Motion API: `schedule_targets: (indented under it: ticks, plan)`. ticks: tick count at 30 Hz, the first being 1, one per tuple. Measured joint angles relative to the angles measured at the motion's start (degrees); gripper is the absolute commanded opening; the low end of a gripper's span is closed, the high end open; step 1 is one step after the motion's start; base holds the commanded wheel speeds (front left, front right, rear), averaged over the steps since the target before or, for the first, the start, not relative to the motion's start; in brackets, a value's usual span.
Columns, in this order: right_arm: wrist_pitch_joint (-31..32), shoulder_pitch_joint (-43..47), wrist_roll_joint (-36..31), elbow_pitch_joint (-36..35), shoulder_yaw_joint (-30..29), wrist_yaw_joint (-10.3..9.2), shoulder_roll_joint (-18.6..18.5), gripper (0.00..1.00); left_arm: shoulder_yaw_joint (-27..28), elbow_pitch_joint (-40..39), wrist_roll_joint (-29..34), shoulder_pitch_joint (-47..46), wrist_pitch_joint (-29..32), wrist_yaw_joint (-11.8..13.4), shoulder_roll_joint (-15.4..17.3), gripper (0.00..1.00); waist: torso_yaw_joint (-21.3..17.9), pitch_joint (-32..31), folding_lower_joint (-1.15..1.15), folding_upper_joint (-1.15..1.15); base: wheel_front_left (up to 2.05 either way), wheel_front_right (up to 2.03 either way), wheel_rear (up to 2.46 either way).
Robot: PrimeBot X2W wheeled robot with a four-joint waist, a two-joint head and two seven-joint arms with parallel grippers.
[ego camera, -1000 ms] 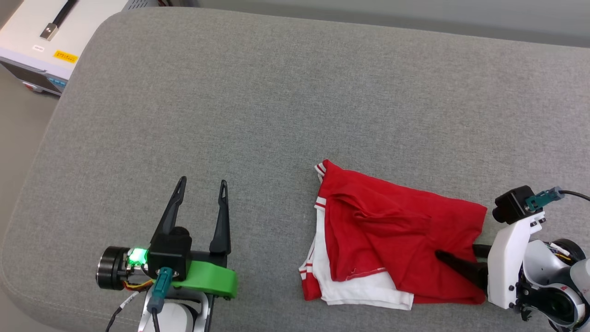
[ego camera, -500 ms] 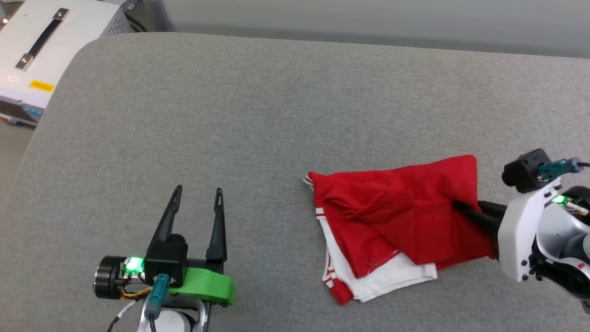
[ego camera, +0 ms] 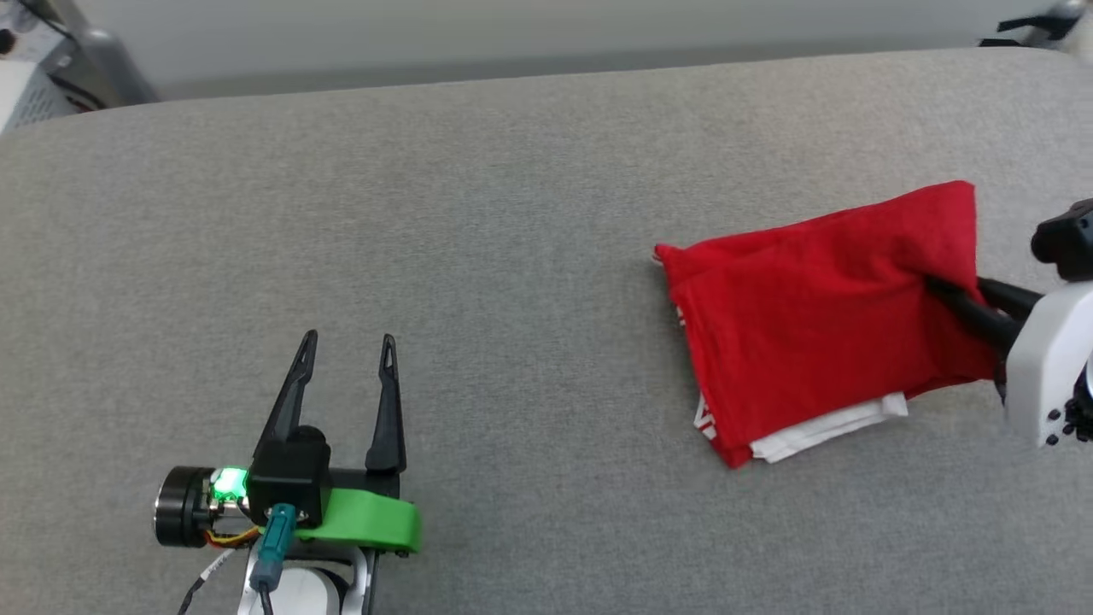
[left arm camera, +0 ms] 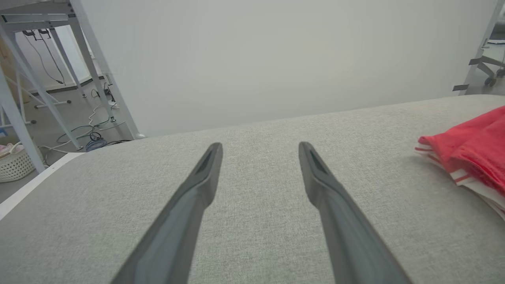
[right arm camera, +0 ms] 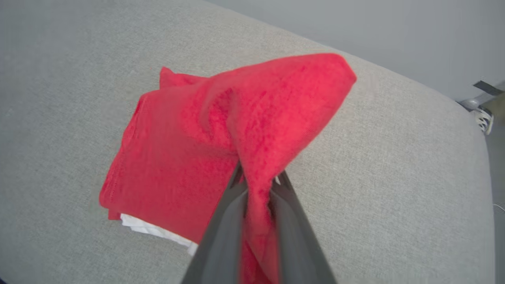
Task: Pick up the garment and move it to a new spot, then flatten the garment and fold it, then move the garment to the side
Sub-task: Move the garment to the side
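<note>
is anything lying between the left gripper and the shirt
Nothing visible does: only grey cushion lies between the open left gripper and the shirt, whose right edge the right gripper is shut on.

Bright, soft, even light, only faint shadows. Up close the right tool (right arm camera: 258, 178) looks blurry, and wrist views bend at the edges.

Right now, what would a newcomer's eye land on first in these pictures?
The folded red T-shirt stands out, bright against the grey cushion at the right of the head view. The right hand is shut on the middle of the shirt's right edge, holding that side up. At lower left, the left hand is open, a green light glowing behind it.
</note>
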Motion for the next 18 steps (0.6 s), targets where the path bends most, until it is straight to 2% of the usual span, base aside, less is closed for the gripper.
schedule_targets:
  ticks: [9,18]
  plan:
    - [-4.7,-2.4,-1.9,12.2,-8.5,0.0,-2.4,0.0,-0.1,-2.8,1.1,-5.6,0.0,-0.1,1.9,1.0,-4.1,6.6,0.0,0.0,0.0,0.0,0.0]
    - [-7.8,-9.5,-6.8,24.2,-14.8,0.0,-5.5,0.0,-0.5,-4.4,1.4,-9.5,0.0,-0.5,3.0,1.0,-4.1,15.5,0.01,0.0,0.0,0.0,0.0]
